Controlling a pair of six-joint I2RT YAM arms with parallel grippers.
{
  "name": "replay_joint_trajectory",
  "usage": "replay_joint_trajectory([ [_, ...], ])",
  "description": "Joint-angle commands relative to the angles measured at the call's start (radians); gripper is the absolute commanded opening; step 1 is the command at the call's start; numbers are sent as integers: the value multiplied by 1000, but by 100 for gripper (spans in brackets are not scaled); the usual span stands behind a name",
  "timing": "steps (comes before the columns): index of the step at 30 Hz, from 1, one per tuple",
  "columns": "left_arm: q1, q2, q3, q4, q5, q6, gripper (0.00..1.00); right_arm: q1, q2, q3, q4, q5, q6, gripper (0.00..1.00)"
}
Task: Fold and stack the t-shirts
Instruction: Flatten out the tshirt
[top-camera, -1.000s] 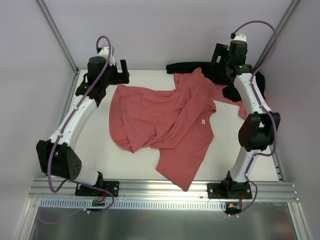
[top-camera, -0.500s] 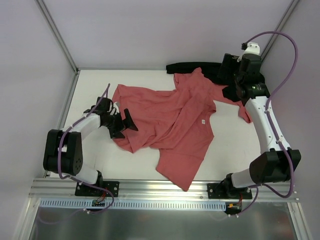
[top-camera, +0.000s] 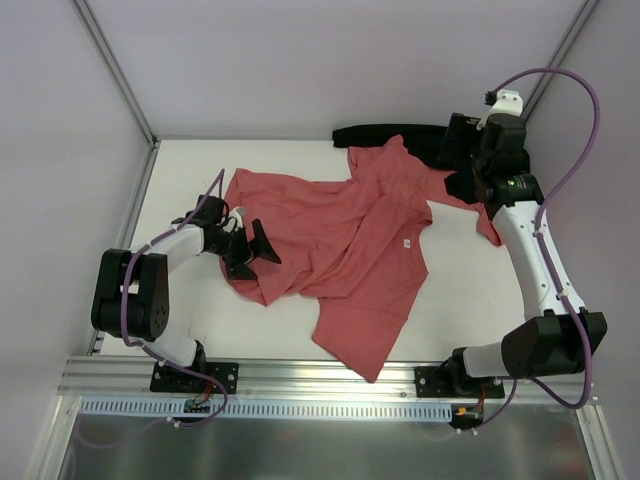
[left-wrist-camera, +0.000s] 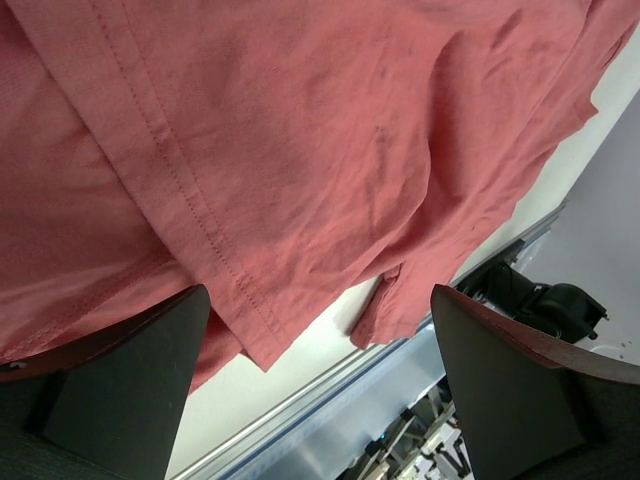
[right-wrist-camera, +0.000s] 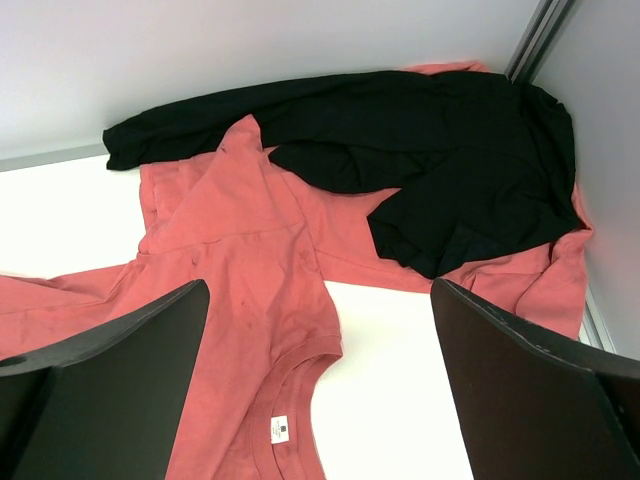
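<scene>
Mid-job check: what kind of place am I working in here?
Probably a lab robot cell, not a home: a white table boxed in by plain panels, with the left arm and right arm bolted to an aluminium rail along its near edge.

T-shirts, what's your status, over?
Left hand open, low over crumpled t-shirt. Right hand open, above far corner. Nothing folded. Black garment overlaps far shirt.
</scene>
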Motion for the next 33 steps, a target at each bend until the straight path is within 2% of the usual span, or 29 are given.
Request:
replay_joint_trajectory([
  [1, 0, -21, -5, -70, 4, 41, 95, 4, -35, 1, 20, 24, -7, 99],
  [7, -2, -56, 12, -179, -103, 107, 95, 4, -24, 12, 26, 17, -1, 100],
  [14, -18, -27, -10, -110, -111, 78, 94, 4, -34, 9, 28, 23, -1, 99],
  [18, -40, 39, 12, -89, -97, 79, 83, 4, -41, 9, 25, 27, -7, 100],
  [24, -81, 106, 47, -66, -80, 70, 74, 4, -55, 7, 17, 41, -17, 99],
  [26, -86, 117, 55, -58, -56, 69, 53, 4, -58, 5, 13, 47, -21, 99],
  [27, -89, 122, 58, -58, -53, 70, 40, 4, -60, 4, 10, 46, -21, 100],
  [28, -90, 122, 62, -60, -50, 70, 13, 4, -63, 2, 11, 46, -20, 99],
  [29, -91, 122, 66, -60, -50, 70, 3, 4, -63, 2, 9, 47, -21, 99],
  [33, -94, 117, 92, -104, -77, 99, 0, 6, -63, 4, 9, 46, -20, 100],
])
